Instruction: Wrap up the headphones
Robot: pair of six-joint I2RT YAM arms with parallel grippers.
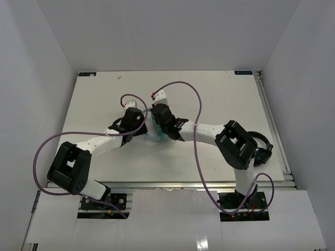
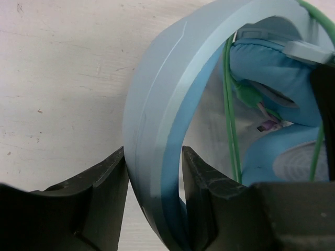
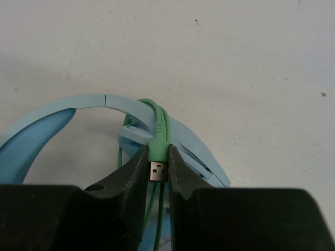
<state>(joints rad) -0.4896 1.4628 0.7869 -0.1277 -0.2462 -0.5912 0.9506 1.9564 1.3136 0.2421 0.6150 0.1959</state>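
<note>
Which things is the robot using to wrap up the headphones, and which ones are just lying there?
For the job:
- light blue headphones
- their green cable
- the USB plug, pinched by the right tool
- the left tool, astride the headband

Just lying about:
- black headphones, off to the right

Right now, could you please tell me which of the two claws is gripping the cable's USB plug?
The right claw: it pinches the green USB plug, whereas the left claw only straddles the light blue headband.
</note>
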